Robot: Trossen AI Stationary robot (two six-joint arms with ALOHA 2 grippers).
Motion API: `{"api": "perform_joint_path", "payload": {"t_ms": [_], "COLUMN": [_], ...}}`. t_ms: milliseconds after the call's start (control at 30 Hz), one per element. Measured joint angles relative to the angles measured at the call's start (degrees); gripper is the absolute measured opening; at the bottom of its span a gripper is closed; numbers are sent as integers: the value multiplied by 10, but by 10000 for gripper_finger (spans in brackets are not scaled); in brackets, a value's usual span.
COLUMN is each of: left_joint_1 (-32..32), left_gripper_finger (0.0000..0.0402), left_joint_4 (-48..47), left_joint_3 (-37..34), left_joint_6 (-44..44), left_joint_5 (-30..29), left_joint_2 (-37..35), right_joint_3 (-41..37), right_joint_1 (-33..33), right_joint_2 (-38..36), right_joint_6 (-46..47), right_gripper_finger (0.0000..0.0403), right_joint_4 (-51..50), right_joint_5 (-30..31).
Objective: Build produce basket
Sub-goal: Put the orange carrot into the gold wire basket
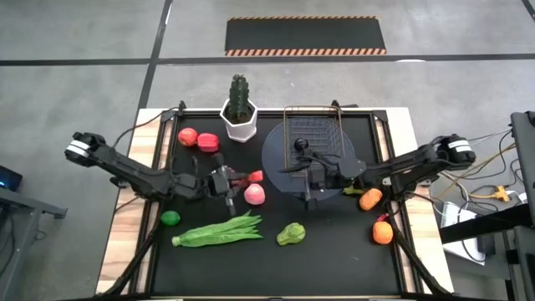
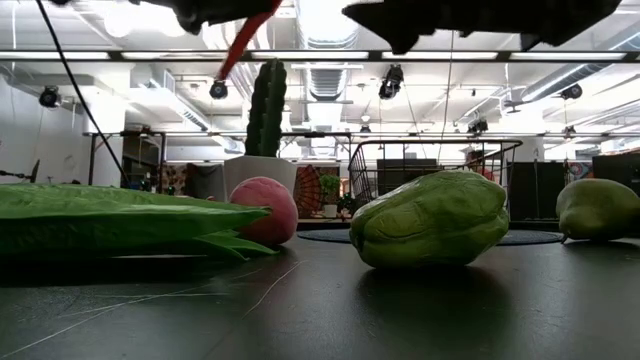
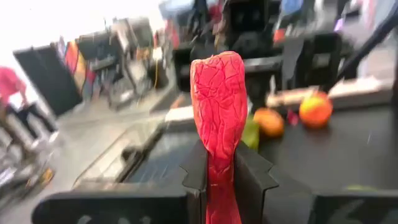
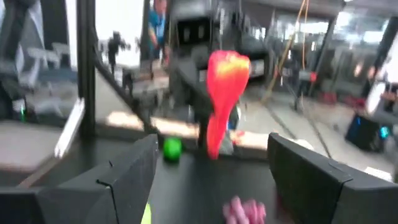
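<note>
My left gripper is over the middle of the black mat and shut on a long red wrinkled toy vegetable, which also shows in the low view. My right gripper is open and faces it from the right, over the round grey plate. The wire basket stands on the plate's far part. A pink peach, green beans and a green pear lie on the mat nearer me. Two red tomatoes lie far left, a lime near left, and two oranges on the right. My left gripper pinches the red vegetable's lower stretch between its two fingers. The fingers come roughly level from the table's left and lie along it. Its broad free end sticks out past the fingertips toward the right gripper. The vegetable is lifted clear of the mat.
A potted cactus in a white pot stands at the mat's far edge, left of the basket. Cables run along the table's right edge. The room behind the table is cluttered with equipment, and people show far off.
</note>
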Motion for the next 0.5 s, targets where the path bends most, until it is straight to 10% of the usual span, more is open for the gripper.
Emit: {"api": "perform_joint_path", "payload": {"t_ms": [500], "left_joint_1": [2], "left_gripper_finger": [27], "left_joint_4": [373], "left_joint_3": [-18], "left_joint_6": [62], "left_joint_5": [22], "left_joint_2": [195], "right_joint_3": [74], "right_joint_1": [0], "right_joint_2": [112], "right_joint_6": [11], "right_gripper_finger": [286], "right_joint_4": [141], "right_joint_5": [-6]}}
